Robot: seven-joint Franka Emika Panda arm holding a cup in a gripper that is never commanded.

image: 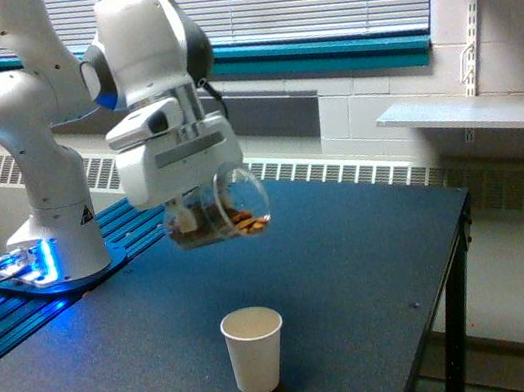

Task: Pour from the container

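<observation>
End effector: your end effector (212,210) is clamped on the container (219,210), carrying it in the air; the fingers themselves are mostly hidden behind the clear wall, so you cannot see exactly how they sit.
Container: you have it tipped over on its side, wide mouth facing the exterior view's right, hanging above the counter (353,251) and well clear of it.
Contents: brown bits (244,222) lie along the low side of the container, close to the mouth; you can see none falling.
Paper cup: it stands upright on the counter (255,348), below the container and a little toward the exterior view's right of it; nothing shows inside from this angle.
Done so far: you have the container lifted, brought near the cup and tilted well over.
Left to do: judging by the load inside, the pour itself has not begun; you likely need to line the mouth up over the cup and tip further.
Risk: with the mouth so high above a small cup, expect some bits to miss or bounce out.
</observation>
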